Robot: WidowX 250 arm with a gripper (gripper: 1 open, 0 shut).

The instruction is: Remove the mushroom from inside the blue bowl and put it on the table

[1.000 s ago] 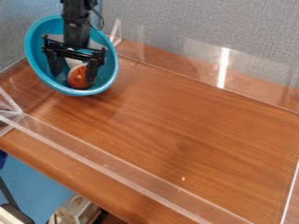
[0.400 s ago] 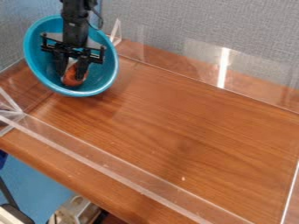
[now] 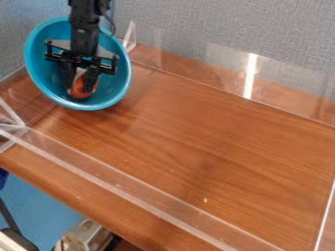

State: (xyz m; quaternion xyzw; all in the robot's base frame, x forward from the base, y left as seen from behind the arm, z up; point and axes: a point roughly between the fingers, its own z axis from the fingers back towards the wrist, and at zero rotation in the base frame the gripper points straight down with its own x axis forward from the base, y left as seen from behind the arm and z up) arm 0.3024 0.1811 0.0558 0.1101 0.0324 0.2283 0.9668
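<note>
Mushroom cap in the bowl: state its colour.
Reddish-brown; the mushroom shows in the camera view, inside the blue bowl.

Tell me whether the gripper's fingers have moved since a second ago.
Yes. The gripper stays in place inside the blue bowl, but its fingers have drawn inward from wide open and now clamp the mushroom.

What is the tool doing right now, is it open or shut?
Tool: shut on the mushroom, down inside the blue bowl.
</note>
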